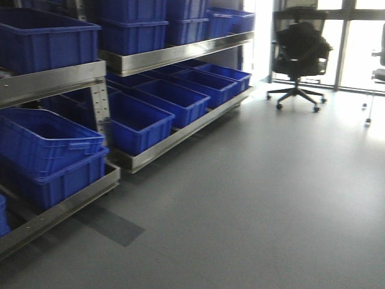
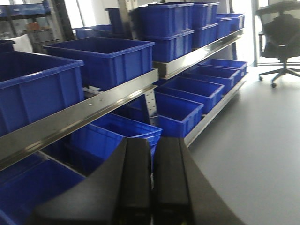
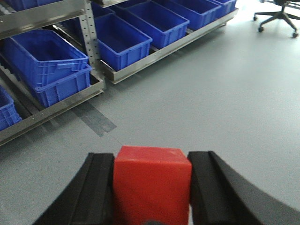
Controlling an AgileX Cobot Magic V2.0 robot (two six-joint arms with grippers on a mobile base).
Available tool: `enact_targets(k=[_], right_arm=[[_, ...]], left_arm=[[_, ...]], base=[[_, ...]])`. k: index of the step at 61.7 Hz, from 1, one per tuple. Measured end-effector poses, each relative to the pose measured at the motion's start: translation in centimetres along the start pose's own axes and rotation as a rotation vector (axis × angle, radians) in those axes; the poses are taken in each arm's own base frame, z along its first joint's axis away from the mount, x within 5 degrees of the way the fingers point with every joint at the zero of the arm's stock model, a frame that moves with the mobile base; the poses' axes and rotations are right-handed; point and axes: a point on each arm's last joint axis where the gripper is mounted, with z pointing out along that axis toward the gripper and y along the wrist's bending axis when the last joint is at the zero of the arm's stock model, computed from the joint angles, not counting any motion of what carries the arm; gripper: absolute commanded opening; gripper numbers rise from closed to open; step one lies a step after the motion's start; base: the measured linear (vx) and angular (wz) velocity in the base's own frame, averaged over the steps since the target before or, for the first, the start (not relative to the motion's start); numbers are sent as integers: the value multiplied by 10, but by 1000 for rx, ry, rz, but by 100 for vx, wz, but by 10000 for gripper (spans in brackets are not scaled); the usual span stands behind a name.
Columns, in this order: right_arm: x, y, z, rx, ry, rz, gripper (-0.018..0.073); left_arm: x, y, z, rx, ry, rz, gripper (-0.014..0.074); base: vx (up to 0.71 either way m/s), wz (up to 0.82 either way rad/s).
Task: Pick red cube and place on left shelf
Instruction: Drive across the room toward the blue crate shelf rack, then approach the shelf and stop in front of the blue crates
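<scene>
1. The right hand (image 3: 151, 164) is clamped on the red cube (image 3: 152, 187). A black finger (image 3: 98, 187) presses each side face, and the cube's top and front faces show between the two.
2. The cube is held in the air above the grey floor (image 3: 211, 108), well apart from the rack.
3. From the cube, the left shelf (image 3: 42, 16) lies at ten to eleven o'clock, with its steel tiers running off toward twelve.
4. Blue crates (image 1: 162, 99) sit open-topped in rows on the tiers, some of them stacked.
5. The left hand (image 2: 152, 143) has its fingers together with only a thin dark slit between them and nothing held. It hangs near the shelf's middle rail.
6. An office chair (image 1: 298, 48) stands at one o'clock in the front view, against bright windows. It is backlit, and what looks like a dark garment hangs over its back.
7. A darker floor patch (image 1: 111, 224) lies at seven o'clock, just in front of the lowest tier.
</scene>
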Motion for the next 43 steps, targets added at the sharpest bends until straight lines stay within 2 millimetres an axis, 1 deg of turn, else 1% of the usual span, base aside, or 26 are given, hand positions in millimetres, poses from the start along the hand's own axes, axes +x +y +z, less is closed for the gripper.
enact_targets(k=[43], right_arm=[[0,0,0,0,1,0,57]], left_arm=[[0,0,0,0,0,0,106]], base=[[42,73]])
